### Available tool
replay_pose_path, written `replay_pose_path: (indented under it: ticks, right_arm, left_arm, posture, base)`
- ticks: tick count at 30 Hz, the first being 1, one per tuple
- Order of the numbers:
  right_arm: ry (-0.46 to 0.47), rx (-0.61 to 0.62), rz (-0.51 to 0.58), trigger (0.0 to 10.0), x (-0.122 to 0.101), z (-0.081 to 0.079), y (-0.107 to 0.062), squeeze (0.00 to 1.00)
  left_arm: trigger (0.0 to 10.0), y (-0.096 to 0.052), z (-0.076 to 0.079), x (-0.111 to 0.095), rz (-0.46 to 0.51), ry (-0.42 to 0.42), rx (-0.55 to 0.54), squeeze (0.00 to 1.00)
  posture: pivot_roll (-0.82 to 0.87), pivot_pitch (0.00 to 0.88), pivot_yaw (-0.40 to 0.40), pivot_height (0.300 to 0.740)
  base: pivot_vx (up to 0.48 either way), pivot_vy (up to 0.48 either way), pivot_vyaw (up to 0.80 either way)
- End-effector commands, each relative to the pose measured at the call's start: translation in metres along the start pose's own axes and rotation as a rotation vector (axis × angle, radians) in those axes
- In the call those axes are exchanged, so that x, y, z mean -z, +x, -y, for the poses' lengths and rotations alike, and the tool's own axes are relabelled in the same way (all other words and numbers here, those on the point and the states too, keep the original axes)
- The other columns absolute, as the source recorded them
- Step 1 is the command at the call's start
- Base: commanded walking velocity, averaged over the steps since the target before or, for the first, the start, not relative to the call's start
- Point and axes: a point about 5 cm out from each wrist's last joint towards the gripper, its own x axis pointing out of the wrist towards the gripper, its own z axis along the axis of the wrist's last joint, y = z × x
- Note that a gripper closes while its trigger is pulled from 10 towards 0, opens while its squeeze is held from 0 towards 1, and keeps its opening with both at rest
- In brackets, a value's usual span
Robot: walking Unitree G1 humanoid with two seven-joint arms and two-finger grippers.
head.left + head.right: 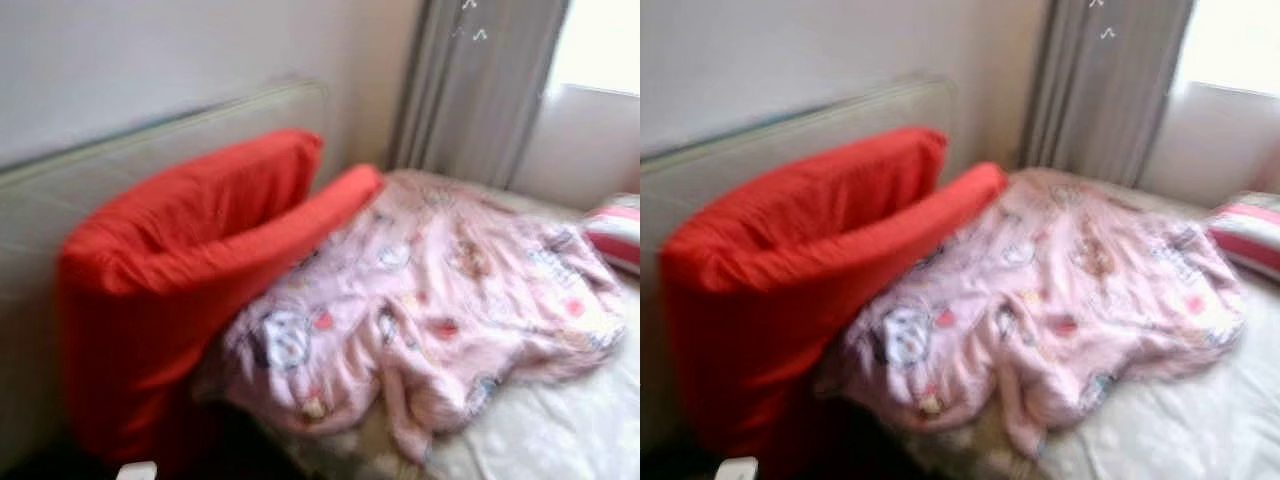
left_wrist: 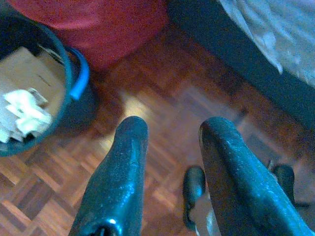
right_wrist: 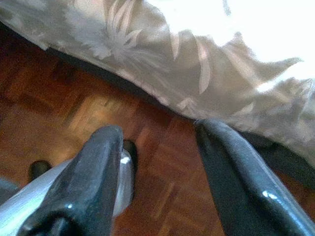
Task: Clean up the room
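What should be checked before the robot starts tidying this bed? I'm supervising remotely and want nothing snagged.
1. Left gripper open with nothing held: ok.
2. Right gripper open with nothing held: ok.
3. Both grippers hang low over the wooden floor, away from the bedding: ok.
4. Pink blanket crumpled, overlapping the red pillow: not ok.
5. Bucket holding paper scraps stands beside the left gripper, apart from it: ok.
6. Head views sharp enough to pick a grasp point: not ok, blurred.

You're looking at blurred head views: the pink blanket's (image 1: 430, 300) print is unreadable. The striped pillow (image 1: 615, 232) and the bin (image 2: 34, 83) are cut off by picture edges, the bin's contents still recognisable.
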Motion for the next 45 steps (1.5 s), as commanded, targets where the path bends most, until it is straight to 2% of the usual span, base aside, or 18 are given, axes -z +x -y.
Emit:
replay_pose_path:
  ticks: [1,13,17,26,29,45]
  right_arm:
    - [-0.003,0.025,0.003,10.0,-0.0015,0.0089,-0.0015,0.00]
    - [-0.003,0.018,0.037,10.0,-0.0052,0.0077,-0.0011,0.00]
    - [-0.047,0.011,0.036,10.0,-0.0070,0.0076,-0.0006,0.00]
    - [-0.045,0.022,0.037,10.0,-0.0081,0.0088,-0.0003,0.00]
    - [-0.046,0.020,0.037,10.0,-0.0083,0.0089,-0.0003,0.00]
    - [-0.026,0.033,0.052,10.0,-0.0102,0.0096,0.0000,0.00]
  left_arm:
    - [10.0,0.0003,0.0075,0.0039,-0.017,0.010,0.022,0.00]
    - [10.0,0.0005,0.0063,0.0023,-0.012,0.005,0.018,0.00]
    - [10.0,0.0007,0.0065,0.0018,-0.012,0.000,0.020,0.00]
    - [10.0,0.0012,0.0076,0.0015,-0.018,-0.012,0.024,0.00]
    - [10.0,0.0012,0.0079,0.0014,-0.019,-0.012,0.025,0.00]
    - [10.0,0.0018,0.0094,0.0000,-0.016,-0.014,0.033,0.00]
  posture:
    - [0.04,0.000,-0.031,0.740]
    - [0.03,0.000,-0.029,0.740]
    - [0.02,0.000,-0.025,0.740]
    - [0.02,0.000,-0.023,0.740]
    - [0.02,0.000,-0.025,0.740]
    - [-0.01,0.000,-0.020,0.740]
  base:
    - [0.000,0.000,-0.74]
    - [0.000,0.000,-0.10]
    - [0.000,0.000,0.00]
    - [0.000,0.000,0.73]
    - [0.242,0.000,0.71]
    - [0.277,0.000,0.00]
